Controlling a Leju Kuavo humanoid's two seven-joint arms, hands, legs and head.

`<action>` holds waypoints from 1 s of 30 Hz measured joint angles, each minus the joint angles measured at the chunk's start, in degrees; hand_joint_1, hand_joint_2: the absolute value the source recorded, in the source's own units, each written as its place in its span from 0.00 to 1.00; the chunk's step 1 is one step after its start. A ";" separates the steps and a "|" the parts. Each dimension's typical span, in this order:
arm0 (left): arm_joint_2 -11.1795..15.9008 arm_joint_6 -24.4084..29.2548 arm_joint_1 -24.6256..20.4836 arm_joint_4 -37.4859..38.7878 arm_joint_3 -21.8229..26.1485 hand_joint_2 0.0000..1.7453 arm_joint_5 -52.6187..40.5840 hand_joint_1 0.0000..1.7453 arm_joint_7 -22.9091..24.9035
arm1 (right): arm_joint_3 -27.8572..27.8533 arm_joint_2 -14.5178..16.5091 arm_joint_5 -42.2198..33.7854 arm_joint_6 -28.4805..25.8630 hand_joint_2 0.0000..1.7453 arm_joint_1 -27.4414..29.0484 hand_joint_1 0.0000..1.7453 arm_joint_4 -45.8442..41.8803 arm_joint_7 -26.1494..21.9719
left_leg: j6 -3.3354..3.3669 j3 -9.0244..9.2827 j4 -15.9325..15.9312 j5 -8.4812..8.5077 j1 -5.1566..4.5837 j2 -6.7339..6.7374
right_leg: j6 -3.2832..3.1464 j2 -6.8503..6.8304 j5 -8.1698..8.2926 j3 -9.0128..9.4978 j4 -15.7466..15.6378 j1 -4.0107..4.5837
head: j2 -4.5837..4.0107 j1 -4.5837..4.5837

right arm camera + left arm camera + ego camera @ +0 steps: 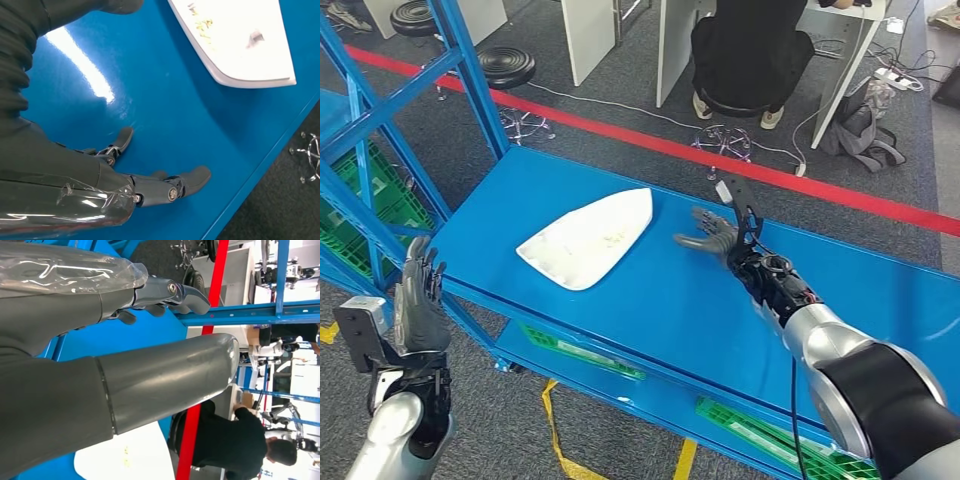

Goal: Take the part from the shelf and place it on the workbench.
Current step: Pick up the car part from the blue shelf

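Note:
The part (pixel 588 238), a flat white panel with one pointed end, lies on the blue workbench (pixel 675 300) left of centre. It also appears in the right wrist view (pixel 237 40) and the left wrist view (pixel 128 457). My right hand (pixel 709 235) hovers over the bench just right of the part, fingers spread and holding nothing (pixel 151 180). My left hand (pixel 418 290) is raised beside the bench's left end, off the surface, fingers extended and empty.
A blue shelf frame (pixel 410 90) stands at the left with green crates (pixel 388 200) behind it. A red floor line (pixel 773 175) runs beyond the bench. A seated person (pixel 750 60) in black and stools (pixel 505 65) are further back. Green trays (pixel 773 430) lie under the bench.

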 joint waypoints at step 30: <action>-0.07 -2.99 -2.10 3.30 0.00 0.00 0.71 0.00 -2.34 | 0.81 -0.72 1.16 14.36 1.00 -6.12 0.00 3.42 2.78 | 0.00 0.03 0.00 0.00 0.00 0.04 | 0.02 0.05 0.03 0.02 0.02 0.01 | 0.00 -0.02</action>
